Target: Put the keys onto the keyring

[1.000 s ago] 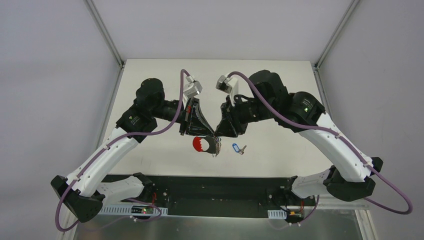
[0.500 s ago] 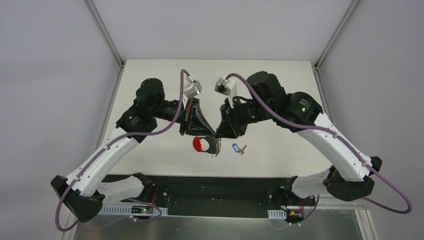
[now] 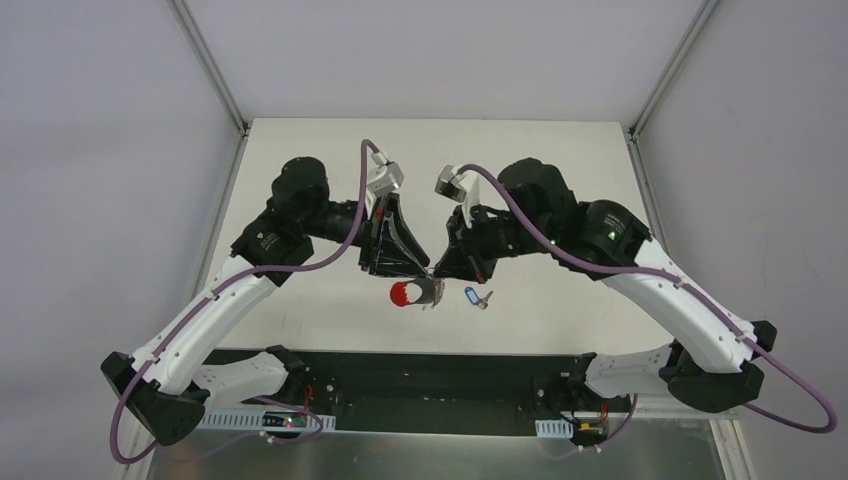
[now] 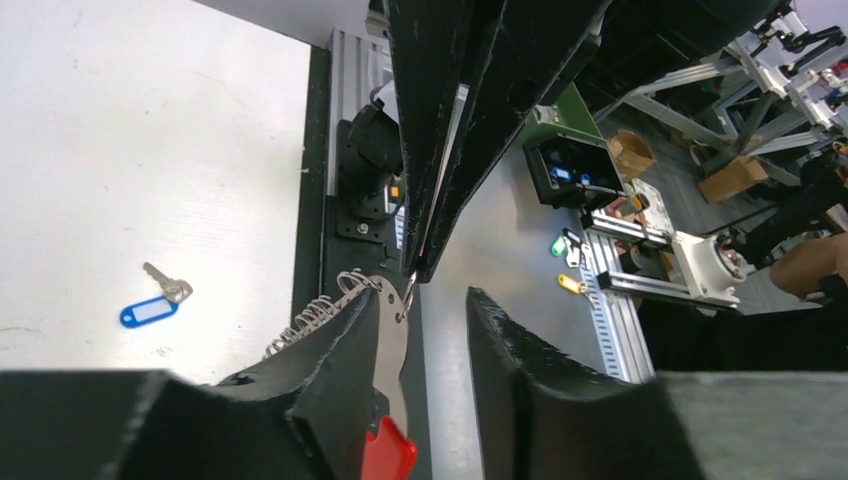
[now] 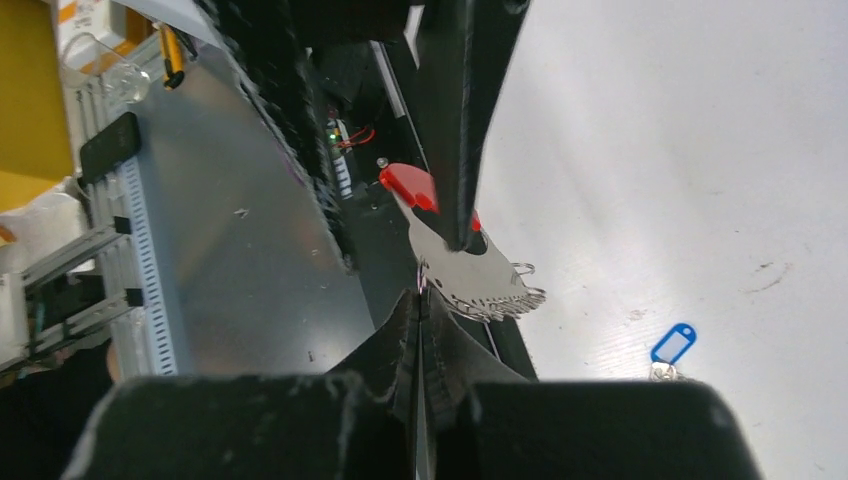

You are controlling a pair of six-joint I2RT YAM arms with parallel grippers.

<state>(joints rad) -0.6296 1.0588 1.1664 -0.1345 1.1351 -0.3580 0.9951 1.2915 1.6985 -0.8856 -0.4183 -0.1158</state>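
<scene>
Voice 1: Since the earlier picture the right arm (image 3: 640,270) has shifted. Its elbow sits lower and further to the right, and its wrist has dipped. What lies nearest?

Voice 2: Seen from overhead, both arm bases sit at the near edge of the white table (image 3: 300,180). Well beyond them, between the grippers, is the keyring (image 3: 428,292). It is a bunch of thin silver rings and a flat silver piece, joined to a red strip (image 5: 408,185). The keys (image 3: 476,296) lie flat on the table below it, on the robot's right, not touching it. They are a blue tag (image 4: 148,312) with a small metal key (image 4: 168,288) at one end.

Voice 1: And the grippers?

Voice 2: Both reach in to the keyring from the left and right, their tips almost meeting. The right gripper (image 5: 421,310) is pinched closed, with a thin wire ring caught between its tips. The left gripper (image 4: 422,300) has its jaws a narrow gap apart. The silver piece lies against the inner face of one finger (image 4: 335,360), and the other finger is clear of it. The keyring hangs well above the table.

Voice 1: Farther back?

Voice 2: The left arm (image 3: 230,300) angles in from the left, and a purple cable loops over each wrist. Behind them the table runs back to a grey wall.
</scene>
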